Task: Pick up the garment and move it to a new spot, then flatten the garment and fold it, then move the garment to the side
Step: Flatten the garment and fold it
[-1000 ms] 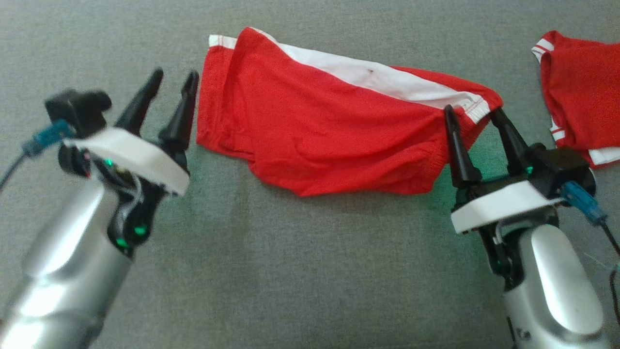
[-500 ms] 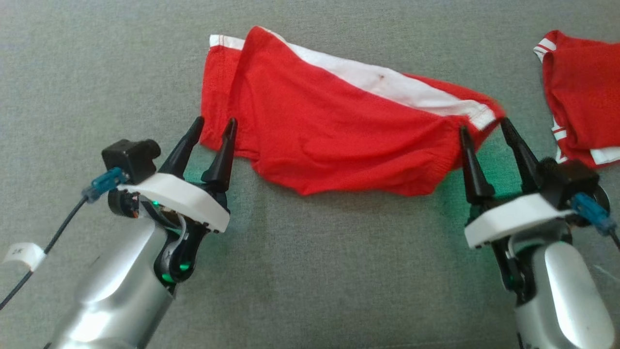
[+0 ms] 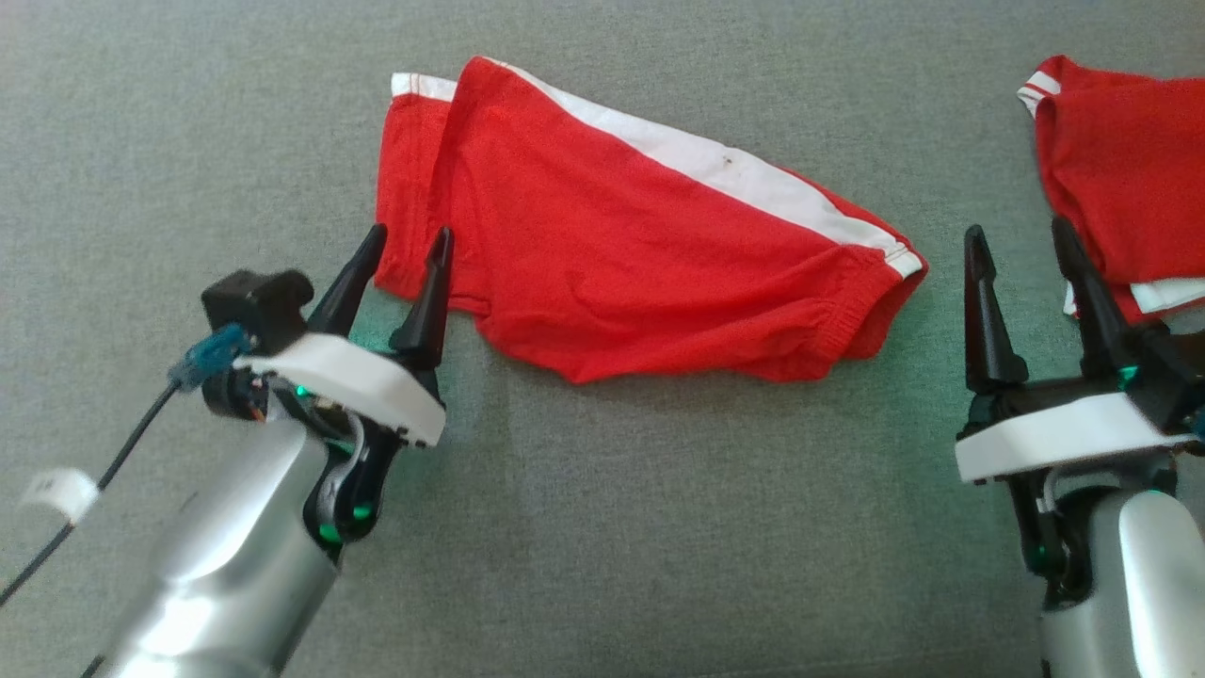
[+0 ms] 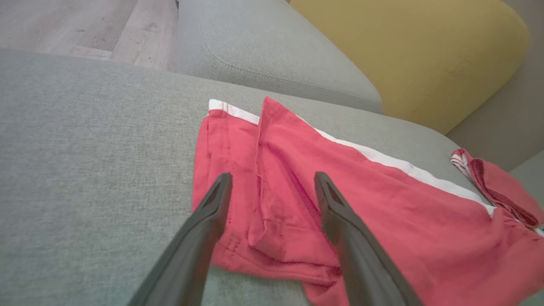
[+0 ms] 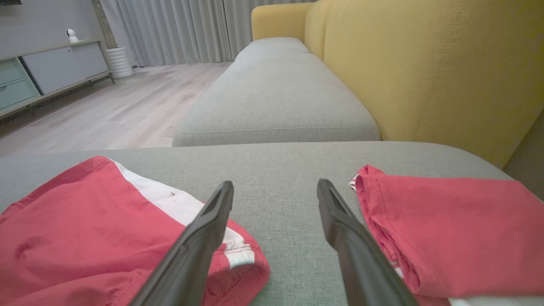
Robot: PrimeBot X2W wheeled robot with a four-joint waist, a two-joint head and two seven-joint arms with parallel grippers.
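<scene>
Garment [image 3: 612, 245], creased red cloth, tops grey weave [image 3: 602, 490]; left pincer [image 3: 409, 233] and right pincer [image 3: 1017, 228] gape.

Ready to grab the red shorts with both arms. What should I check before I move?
1. left fingers open: ok.
2. Left fingers at the left hem of the shorts: ok, tips over its edge.
3. right fingers open: ok.
4. Right fingers lined up on the shorts' right end: not ok, they point at bare cushion between the shorts and the second red garment.
5. Shorts flat: not ok, one layer is folded over at the left end.
6. Garments apart: ok.
</scene>
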